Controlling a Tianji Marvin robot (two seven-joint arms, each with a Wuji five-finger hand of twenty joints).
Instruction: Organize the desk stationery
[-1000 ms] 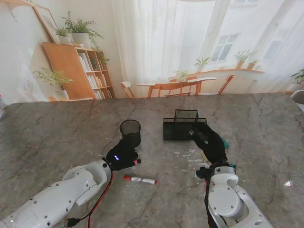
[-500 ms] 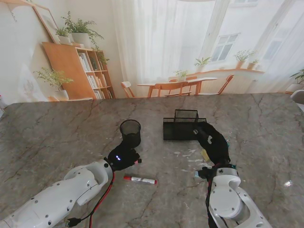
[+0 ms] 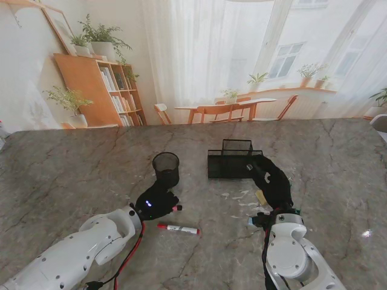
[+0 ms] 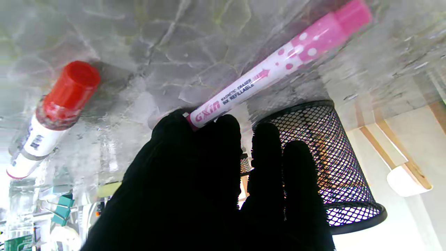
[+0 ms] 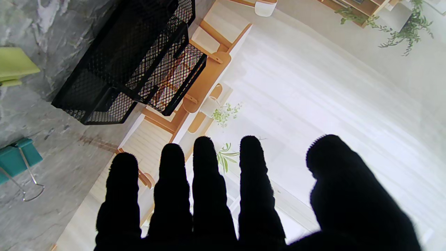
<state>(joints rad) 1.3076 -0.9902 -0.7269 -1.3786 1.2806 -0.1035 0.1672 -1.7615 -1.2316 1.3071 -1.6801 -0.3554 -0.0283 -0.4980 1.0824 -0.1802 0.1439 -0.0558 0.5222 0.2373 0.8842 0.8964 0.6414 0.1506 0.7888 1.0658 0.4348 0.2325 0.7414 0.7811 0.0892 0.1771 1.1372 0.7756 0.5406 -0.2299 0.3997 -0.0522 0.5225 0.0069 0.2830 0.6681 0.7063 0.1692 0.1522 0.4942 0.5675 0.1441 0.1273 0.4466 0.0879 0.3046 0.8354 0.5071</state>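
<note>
Left hand [image 4: 209, 188]: black-gloved, thumb and forefinger pinched on the white end of a pink GXin whiteboard marker [image 4: 275, 69], pink cap pointing away from the palm; remaining fingers [image 4: 299, 181] close together, just beside the round mesh pen cup [image 4: 334, 167]. Red-capped marker [image 3: 178, 229] flat on the marble table [image 3: 72, 169], apart from the hand (nearer to me than the hand in the stand's view). Right hand [image 5: 244, 195]: fingers straight and slightly spread, thumb wide, holding nothing, near the black mesh desk organizer [image 5: 129, 59]. Teal binder clip [image 5: 15, 158] and green sticky notes [image 5: 15, 64] on the table beside it.
</note>
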